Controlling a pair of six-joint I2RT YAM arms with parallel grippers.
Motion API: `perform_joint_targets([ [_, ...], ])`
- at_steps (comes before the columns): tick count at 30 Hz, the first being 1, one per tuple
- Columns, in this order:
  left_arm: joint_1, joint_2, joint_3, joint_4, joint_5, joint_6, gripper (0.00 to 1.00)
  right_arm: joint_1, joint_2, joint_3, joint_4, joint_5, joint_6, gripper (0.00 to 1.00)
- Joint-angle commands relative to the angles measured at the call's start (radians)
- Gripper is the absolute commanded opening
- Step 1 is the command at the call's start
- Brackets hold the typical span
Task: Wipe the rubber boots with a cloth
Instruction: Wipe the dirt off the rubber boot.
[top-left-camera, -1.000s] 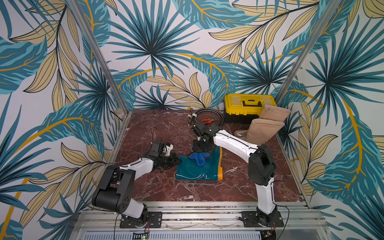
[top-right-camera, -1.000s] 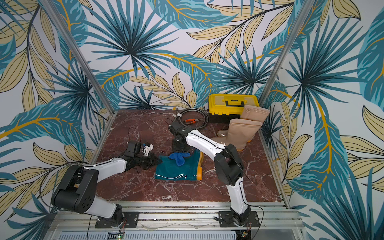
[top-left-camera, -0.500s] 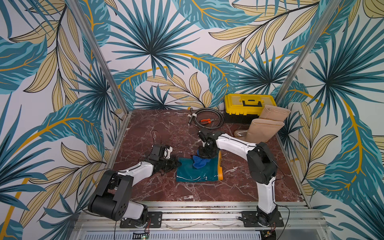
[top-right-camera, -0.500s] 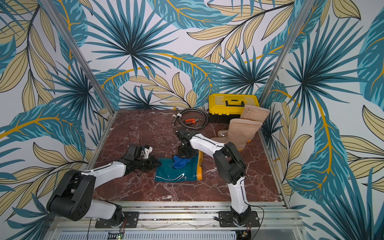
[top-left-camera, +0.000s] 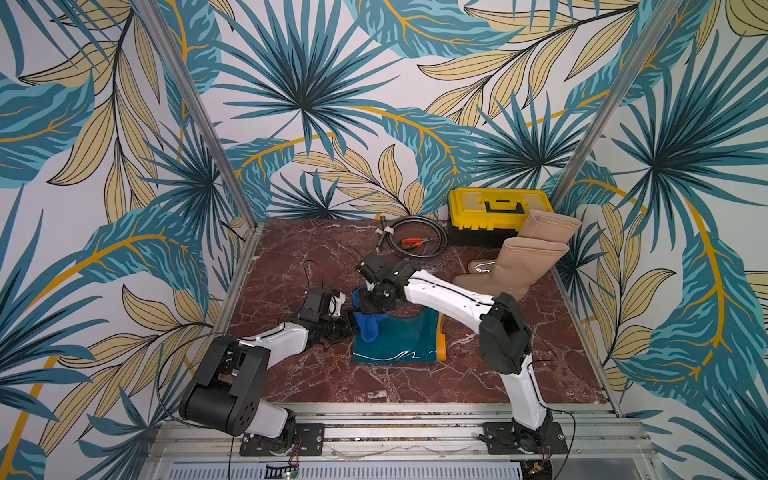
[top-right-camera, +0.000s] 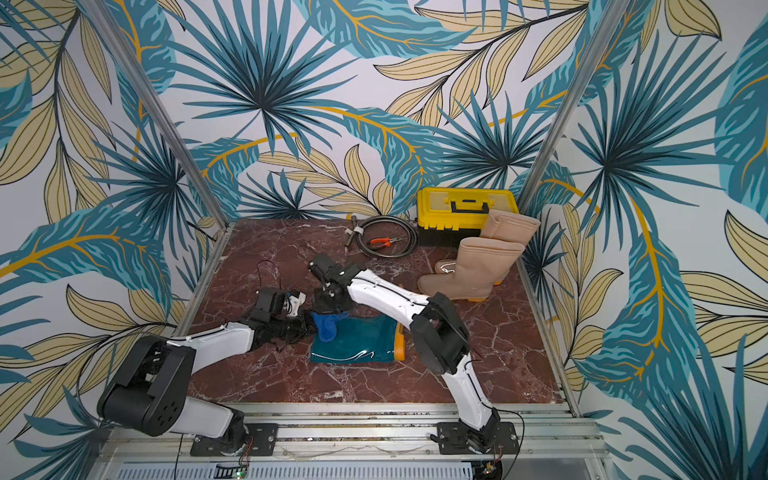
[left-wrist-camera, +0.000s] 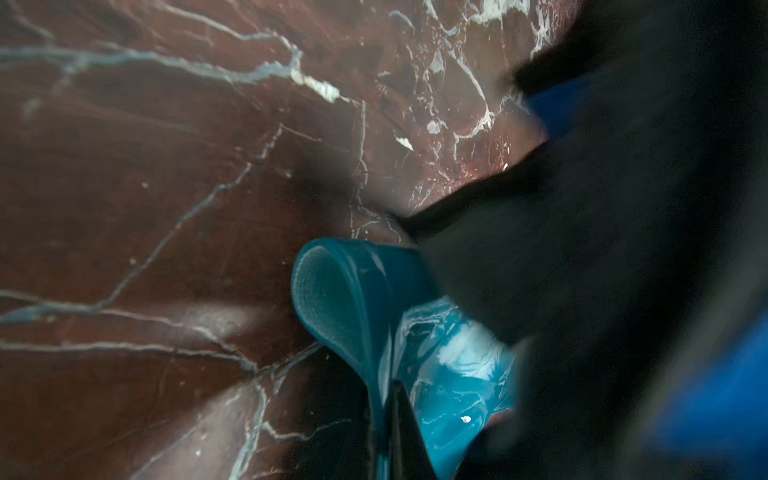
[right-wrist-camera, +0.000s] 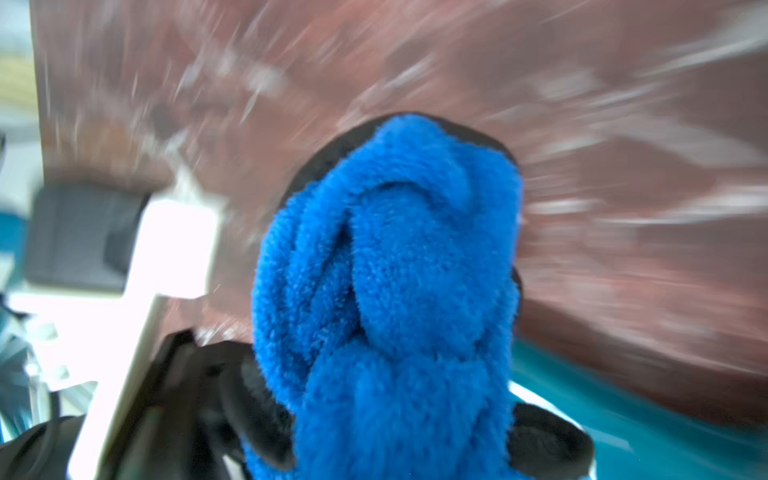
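Right jaws clamp bunched cloth (top-left-camera: 368, 326), dangling onto teal boot (top-left-camera: 399, 345) beneath; left jaws pinch its cuff rim. Wiping likely underway; beige boots (top-left-camera: 523, 266), well apart from both jaws, left to do.

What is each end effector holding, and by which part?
Right end effector: blue cloth, by one bunched end. Left end effector: teal boot, by the shaft's top rim.

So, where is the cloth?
In both top views the cloth hangs from the right gripper at the open end of the teal boot, beside the left gripper.
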Motion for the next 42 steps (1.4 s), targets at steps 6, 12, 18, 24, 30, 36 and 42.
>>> perform_joint_targets([
  [6,-0.005,-0.050,-0.012,0.043,-0.006,-0.006,0.00,-0.157,-0.189,-0.353,-0.033,0.045,0.005,0.00],
  [12,-0.005,-0.068,-0.009,0.043,-0.006,-0.017,0.00,-0.293,-0.427,-0.604,0.021,0.111,0.013,0.00],
  [18,-0.005,-0.069,-0.010,0.043,-0.002,-0.034,0.00,-0.169,-0.314,-0.413,0.075,-0.011,0.045,0.00],
  [24,-0.007,-0.096,-0.025,0.043,-0.015,-0.051,0.00,-0.051,-0.116,-0.145,0.019,-0.072,-0.001,0.00],
  [30,-0.008,-0.109,-0.043,0.041,-0.020,-0.054,0.00,-0.161,-0.167,-0.311,0.009,-0.067,-0.029,0.00],
  [36,-0.008,-0.108,-0.021,0.041,-0.009,-0.052,0.00,-0.311,-0.398,-0.604,0.094,-0.030,0.003,0.00],
  [42,-0.007,-0.084,-0.004,0.041,-0.013,-0.048,0.00,-0.197,-0.384,-0.463,0.086,-0.002,0.018,0.00],
])
